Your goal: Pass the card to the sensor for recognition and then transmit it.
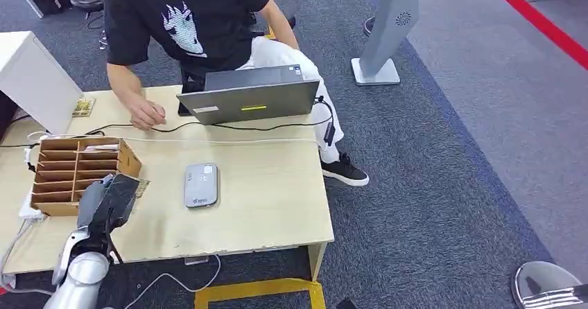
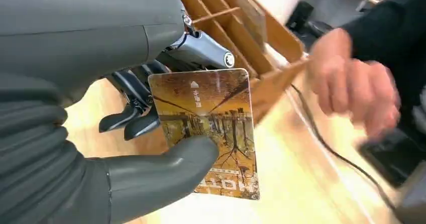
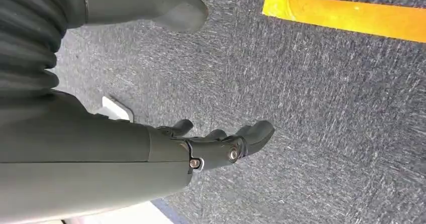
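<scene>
My left hand (image 1: pixel 107 201) hovers over the left part of the wooden table (image 1: pixel 263 205), right beside a wooden organizer (image 1: pixel 76 170). It pinches a card (image 2: pixel 211 118) with a brown and yellow picture between thumb and fingers (image 2: pixel 130 121). An edge of the card (image 1: pixel 142 187) peeks out past the hand. The grey sensor pad (image 1: pixel 201 184) lies flat on the table a short way to the right of that hand. My right hand (image 3: pixel 201 151) hangs over grey carpet, fingers loosely apart, holding nothing.
A person sits at the table's far side behind a grey laptop (image 1: pixel 253 98), one hand (image 1: pixel 147 115) on the table near black cables. Another card (image 1: pixel 83 107) lies by a white box (image 1: pixel 31 77). A grey stand (image 1: pixel 385 39) rises from the carpet.
</scene>
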Controlling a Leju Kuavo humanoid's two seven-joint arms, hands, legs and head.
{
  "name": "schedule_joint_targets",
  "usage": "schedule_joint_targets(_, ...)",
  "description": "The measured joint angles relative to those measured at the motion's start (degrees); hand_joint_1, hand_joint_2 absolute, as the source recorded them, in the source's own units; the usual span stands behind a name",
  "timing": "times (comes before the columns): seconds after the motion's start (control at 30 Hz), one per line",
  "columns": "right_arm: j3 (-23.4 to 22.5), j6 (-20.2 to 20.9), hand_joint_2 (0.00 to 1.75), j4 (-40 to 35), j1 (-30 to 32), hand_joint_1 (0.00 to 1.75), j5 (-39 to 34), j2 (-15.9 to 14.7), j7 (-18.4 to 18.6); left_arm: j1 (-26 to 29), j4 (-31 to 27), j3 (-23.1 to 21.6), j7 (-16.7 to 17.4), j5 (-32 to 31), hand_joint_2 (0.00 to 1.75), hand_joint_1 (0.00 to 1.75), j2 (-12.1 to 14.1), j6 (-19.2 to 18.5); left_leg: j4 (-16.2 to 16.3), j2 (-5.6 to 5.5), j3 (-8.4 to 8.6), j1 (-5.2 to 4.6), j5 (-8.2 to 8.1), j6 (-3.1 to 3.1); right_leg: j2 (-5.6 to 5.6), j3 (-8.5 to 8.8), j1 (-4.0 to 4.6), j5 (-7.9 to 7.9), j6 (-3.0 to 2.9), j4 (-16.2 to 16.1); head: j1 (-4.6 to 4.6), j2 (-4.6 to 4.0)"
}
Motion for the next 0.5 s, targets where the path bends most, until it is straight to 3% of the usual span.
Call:
schedule_joint_targets(0.27, -0.26, -0.09, 1.75, 0.00, -0.04, 0.00, 1.11, 0.17, -0.22, -1.90, 4.02, 3.28, -3.93, -1.16, 1.75, 1.75, 0.11, 0.44, 0.01, -0.01, 0.01, -0.01, 0.01, 0.00, -0.02, 0.01, -0.01, 0.01, 0.01, 0.00, 0.02, 0.00)
schedule_joint_targets(0.5, -0.48, -0.09, 1.75, 0.00, -0.05, 0.00, 1.22, 0.17, -0.22, -2.97, 4.02, 3.28, -3.72, -1.97, 1.75, 1.75, -0.74, -0.22, 0.02, -0.01, 0.01, -0.01, 0.02, -0.02, -0.01, 0.00, -0.01, 0.02, 0.00, 0.00, 0.02, 0.00)
